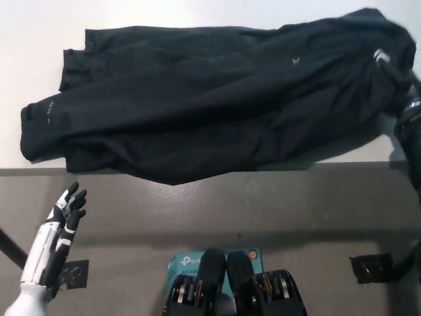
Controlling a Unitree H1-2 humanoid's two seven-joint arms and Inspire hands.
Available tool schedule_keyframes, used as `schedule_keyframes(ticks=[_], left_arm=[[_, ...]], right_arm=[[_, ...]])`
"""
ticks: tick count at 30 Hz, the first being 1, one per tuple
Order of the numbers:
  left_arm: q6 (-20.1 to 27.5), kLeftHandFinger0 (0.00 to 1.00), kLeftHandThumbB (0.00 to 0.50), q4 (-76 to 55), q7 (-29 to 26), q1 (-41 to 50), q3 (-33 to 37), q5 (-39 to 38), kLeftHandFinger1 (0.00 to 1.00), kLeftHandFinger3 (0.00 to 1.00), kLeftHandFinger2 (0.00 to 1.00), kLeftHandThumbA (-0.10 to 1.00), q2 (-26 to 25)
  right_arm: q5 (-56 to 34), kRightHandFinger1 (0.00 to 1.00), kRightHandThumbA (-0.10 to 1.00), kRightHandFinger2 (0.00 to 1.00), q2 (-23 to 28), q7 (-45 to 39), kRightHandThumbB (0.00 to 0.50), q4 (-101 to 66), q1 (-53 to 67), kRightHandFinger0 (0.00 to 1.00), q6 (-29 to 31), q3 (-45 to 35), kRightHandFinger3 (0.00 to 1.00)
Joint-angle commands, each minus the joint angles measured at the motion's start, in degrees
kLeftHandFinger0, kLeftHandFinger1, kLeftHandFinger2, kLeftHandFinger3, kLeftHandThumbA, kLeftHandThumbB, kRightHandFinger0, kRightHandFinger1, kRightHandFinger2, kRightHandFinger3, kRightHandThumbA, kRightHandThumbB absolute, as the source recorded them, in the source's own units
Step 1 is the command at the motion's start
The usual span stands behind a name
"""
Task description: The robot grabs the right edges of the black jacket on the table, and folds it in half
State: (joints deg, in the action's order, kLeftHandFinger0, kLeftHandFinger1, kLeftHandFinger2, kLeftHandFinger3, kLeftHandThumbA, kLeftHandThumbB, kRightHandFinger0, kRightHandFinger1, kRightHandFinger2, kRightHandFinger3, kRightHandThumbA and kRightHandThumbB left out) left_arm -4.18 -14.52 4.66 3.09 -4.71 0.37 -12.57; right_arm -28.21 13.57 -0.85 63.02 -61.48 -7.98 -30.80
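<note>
While off the table [39, 39], left hand [66, 210] clear of jacket [197, 105].

The jacket [210, 105] is black with small white logos; the table [39, 26] is white, the floor [296, 217] grey.

Setting: looks like a lab or test room. Plain white table [197, 13] with a straight front edge, bare grey floor [263, 210] below it. A boxed network device [191, 266] lies on the floor near the table's front edge.
</note>
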Motion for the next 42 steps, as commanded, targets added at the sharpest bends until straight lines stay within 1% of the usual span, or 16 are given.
schedule_keyframes(ticks=[1, 5, 6, 7, 9, 13, 17, 21, 26, 29, 30, 33, 35, 36, 39, 42], left_arm=[[0.9, 1.0, 0.039, -1.5, 0.3, -0.7, -0.7, -1.0, 1.0, 1.0, 1.0, 0.92, -0.8], [0.6, 1.0, 0.03, -1.5, 0.4, -0.9, -0.7, -0.8, 1.0, 1.0, 1.0, 0.93, -0.9], [0.5, 1.0, 0.017, -1.5, 0.2, -1.0, -0.6, -0.3, 1.0, 1.0, 1.0, 0.93, -1.0], [0.6, 1.0, 0.015, -1.4, 0.3, -1.1, -0.6, -0.4, 1.0, 1.0, 1.0, 0.93, -0.9], [0.5, 1.0, 0.021, -1.5, 0.4, -1.2, -0.7, -1.0, 1.0, 1.0, 1.0, 0.92, -0.9], [0.4, 1.0, 0.038, -1.8, 0.3, -1.3, -0.6, -0.3, 1.0, 1.0, 1.0, 0.93, -1.0], [-0.1, 1.0, 0.008, -2.2, 0.4, -1.5, -0.6, -0.8, 1.0, 1.0, 1.0, 0.93, -1.0], [-0.1, 1.0, 0.034, -2.0, 0.3, -1.9, -0.5, -0.2, 1.0, 1.0, 1.0, 0.93, -1.0], [0.0, 1.0, 0.037, -2.1, 0.3, -2.2, -0.4, -0.4, 1.0, 1.0, 1.0, 0.93, -0.9], [-0.1, 1.0, 0.042, -2.3, 0.5, -2.4, -0.3, -0.2, 1.0, 1.0, 1.0, 0.93, -1.1], [-0.2, 1.0, 0.042, -2.4, 0.5, -2.5, -0.2, -0.1, 1.0, 1.0, 1.0, 0.93, -1.1], [-0.6, 1.0, 0.04, -2.4, 0.5, -2.9, -0.1, -0.2, 1.0, 1.0, 1.0, 0.93, -1.0], [-0.7, 1.0, 0.034, -2.4, 0.5, -3.1, 0.0, -0.2, 1.0, 1.0, 1.0, 0.92, -1.0], [-0.8, 1.0, 0.034, -2.5, 0.6, -3.2, 0.0, -0.4, 1.0, 1.0, 1.0, 0.92, -0.9], [-0.8, 1.0, 0.021, -2.8, 0.7, -3.3, 0.1, -0.3, 1.0, 1.0, 1.0, 0.91, -1.1], [-1.6, 1.0, 0.001, -3.3, 0.9, -3.4, 0.1, -0.5, 1.0, 1.0, 1.0, 0.91, -1.2]], right_arm=[[1.3, 0.28, -0.1, 0.77, 1.0, 1.2, 0.098, -7.6, -7.4, 0.0, 1.8, 2.6, 0.94], [3.1, 0.32, -0.1, 0.76, 1.1, 2.3, 0.157, -10.7, -9.1, 0.0, 1.0, 5.5, 0.89], [3.7, 0.31, -0.1, 0.76, 1.4, 2.3, 0.14, -11.6, -10.2, 0.0, -0.3, 6.8, 1.0], [3.9, 0.27, -0.1, 0.76, 1.5, 2.4, 0.144, -12.1, -10.6, 0.0, -0.9, 7.4, 1.0], [6.4, 0.28, -0.1, 0.74, 2.1, 1.4, 0.123, -12.4, -11.6, 0.0, -0.6, 10.7, 0.87], [13.4, 0.3, -0.1, 0.73, 2.9, 0.3, 0.146, -12.9, -13.4, 0.0, 0.6, 19.7, 0.62], [17.3, 0.34, -0.1, 0.71, 3.0, -2.1, 0.176, -15.4, -14.0, 0.0, 1.0, 27.2, 0.54], [18.9, 0.33, -0.1, 0.63, 1.3, -7.1, 0.195, -17.9, -14.0, 0.0, 2.3, 33.0, 0.55], [26.1, 0.43, -0.1, 0.77, -0.2, -9.4, 0.139, -23.7, -13.5, 0.0, 0.8, 43.1, 0.77], [30.3, 0.39, -0.1, 0.74, -2.0, -10.2, 0.144, -24.9, -14.2, 0.0, 1.5, 49.0, 0.72], [31.2, 0.38, -0.1, 0.74, -2.1, -10.2, 0.153, -25.6, -14.4, 0.0, 1.1, 50.3, 0.83], [31.7, 0.31, -0.1, 0.65, -3.9, -11.8, 0.135, -24.9, -15.5, 0.0, 4.9, 52.5, 0.5], [31.6, 0.34, -0.1, 0.66, -5.5, -12.7, 0.146, -24.3, -16.3, 0.0, 9.8, 53.0, 0.57], [31.8, 0.38, -0.1, 0.68, -6.6, -12.9, 0.151, -25.6, -16.9, 0.02, 6.3, 53.3, 0.62], [32.5, 0.41, -0.1, 0.73, -9.3, -14.3, 0.159, -26.3, -18.1, 0.01, 5.9, 53.7, 0.68], [34.1, 0.43, -0.1, 0.75, -11.4, -14.4, 0.158, -25.9, -18.6, 0.01, 8.9, 54.5, 0.71]])
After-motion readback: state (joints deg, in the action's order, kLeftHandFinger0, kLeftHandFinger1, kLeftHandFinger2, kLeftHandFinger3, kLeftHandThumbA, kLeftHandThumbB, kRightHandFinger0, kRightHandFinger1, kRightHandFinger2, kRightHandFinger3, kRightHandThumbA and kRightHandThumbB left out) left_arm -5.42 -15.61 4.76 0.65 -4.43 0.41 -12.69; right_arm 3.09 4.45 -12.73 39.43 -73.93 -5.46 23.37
